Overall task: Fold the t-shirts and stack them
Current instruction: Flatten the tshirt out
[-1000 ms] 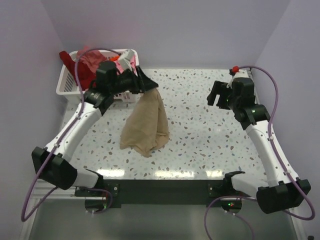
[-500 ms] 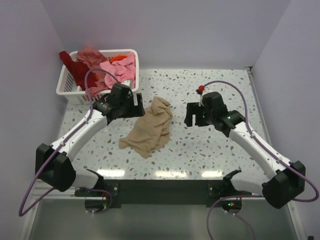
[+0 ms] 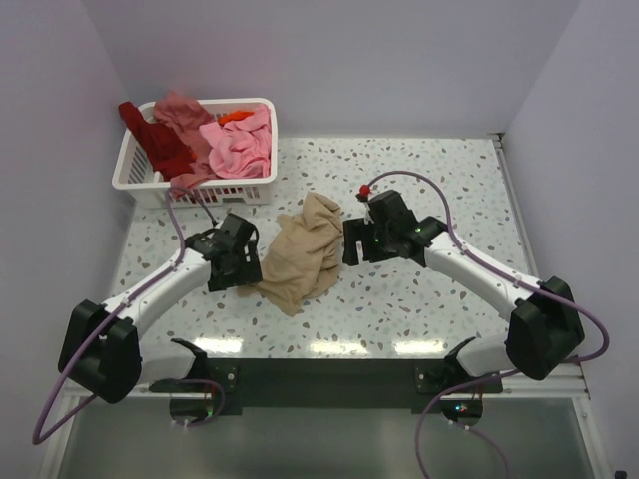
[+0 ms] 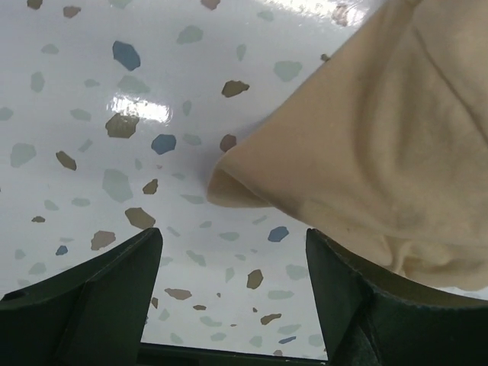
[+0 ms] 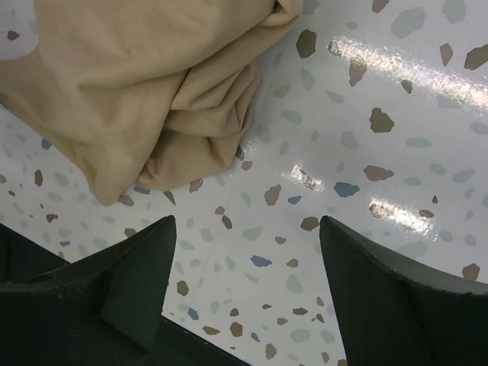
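A crumpled tan t-shirt (image 3: 303, 251) lies on the speckled table (image 3: 439, 200) in the middle. Its edge fills the upper right of the left wrist view (image 4: 381, 137) and the upper left of the right wrist view (image 5: 145, 84). My left gripper (image 3: 243, 269) is open and empty, low over the table at the shirt's left edge. My right gripper (image 3: 351, 242) is open and empty, low at the shirt's right edge. Pink (image 3: 240, 140), salmon (image 3: 180, 110), dark red (image 3: 155, 140) and orange (image 3: 235, 117) shirts lie heaped in the basket.
A white slatted basket (image 3: 135, 180) stands at the table's back left corner. Pale walls close in the back and both sides. The arms' bases sit at the near edge on a dark bar (image 3: 319, 379).
The left gripper let go of the tan shirt, which dropped into a heap, and moved down to its left edge. The right arm swung in from the far right to the shirt's right edge.
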Controlling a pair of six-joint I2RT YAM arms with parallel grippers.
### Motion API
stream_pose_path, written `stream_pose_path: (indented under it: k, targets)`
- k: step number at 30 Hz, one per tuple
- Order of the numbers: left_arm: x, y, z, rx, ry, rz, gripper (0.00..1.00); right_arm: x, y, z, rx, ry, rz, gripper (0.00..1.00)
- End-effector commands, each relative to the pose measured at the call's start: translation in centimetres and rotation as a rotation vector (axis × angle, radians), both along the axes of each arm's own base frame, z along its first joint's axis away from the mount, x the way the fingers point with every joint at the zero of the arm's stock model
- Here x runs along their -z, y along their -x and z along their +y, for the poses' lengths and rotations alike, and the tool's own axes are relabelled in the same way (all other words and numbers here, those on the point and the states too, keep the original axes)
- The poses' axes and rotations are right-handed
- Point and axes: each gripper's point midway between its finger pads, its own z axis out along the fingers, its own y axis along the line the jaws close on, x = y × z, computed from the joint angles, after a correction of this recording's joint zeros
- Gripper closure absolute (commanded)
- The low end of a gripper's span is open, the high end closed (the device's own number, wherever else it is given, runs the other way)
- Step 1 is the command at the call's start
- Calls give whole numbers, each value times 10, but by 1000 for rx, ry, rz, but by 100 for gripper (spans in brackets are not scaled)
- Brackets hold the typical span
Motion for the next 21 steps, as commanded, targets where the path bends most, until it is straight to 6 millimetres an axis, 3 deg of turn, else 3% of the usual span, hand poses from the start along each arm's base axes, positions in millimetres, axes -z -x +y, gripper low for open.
stream_pose_path:
  k: [1,8,21]
  targets:
    - [9,10,13,-73,-40,10,20,-18,-7,18,-19,-69,-37,21]
    - [26,7,7,-65,-5,-9,32,-17,-7,18,-18,-64,-37,21]
    - [44,-10,6,-81,-13,-60,35,-13,-9,17,-19,-46,-34,21]
